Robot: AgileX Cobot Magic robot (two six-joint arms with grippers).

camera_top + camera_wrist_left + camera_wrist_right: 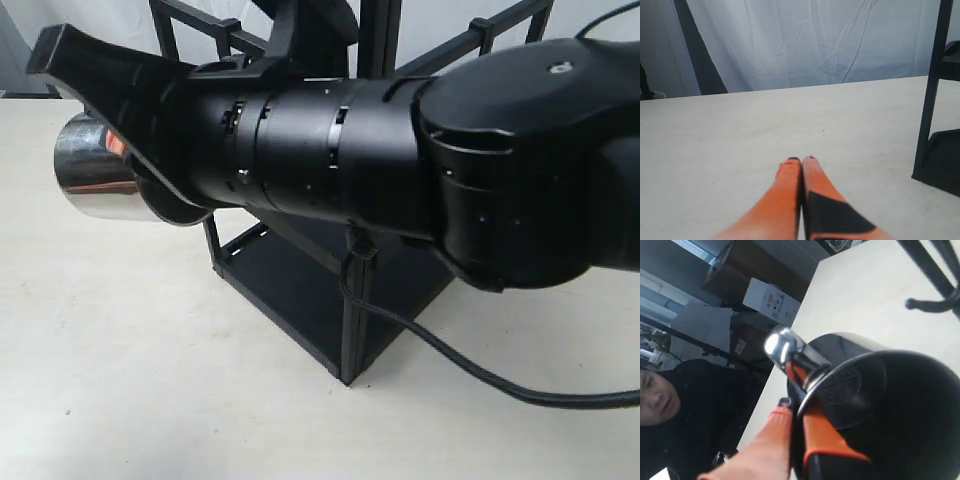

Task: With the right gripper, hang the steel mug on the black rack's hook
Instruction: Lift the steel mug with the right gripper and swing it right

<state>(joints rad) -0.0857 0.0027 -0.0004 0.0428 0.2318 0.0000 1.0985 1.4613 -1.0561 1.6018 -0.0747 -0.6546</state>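
Observation:
The steel mug (95, 170) hangs in the air at the left of the exterior view, lying on its side with its base pointing left. My right gripper (120, 140) is shut on its rim, one orange finger inside and one outside. In the right wrist view the mug (880, 405) fills the lower right of the frame, its loop handle (785, 347) up beside the gripper (797, 412). A hook (935, 304) of the black rack (340, 300) shows ahead of the mug, apart from it. My left gripper (801, 161) is shut and empty over the table.
The right arm's black body (400, 160) crosses in front of the rack and hides part of it. A black cable (470, 365) trails over the table at the right. A rack post (932, 95) stands near the left gripper. A person (660, 395) is beyond the table edge.

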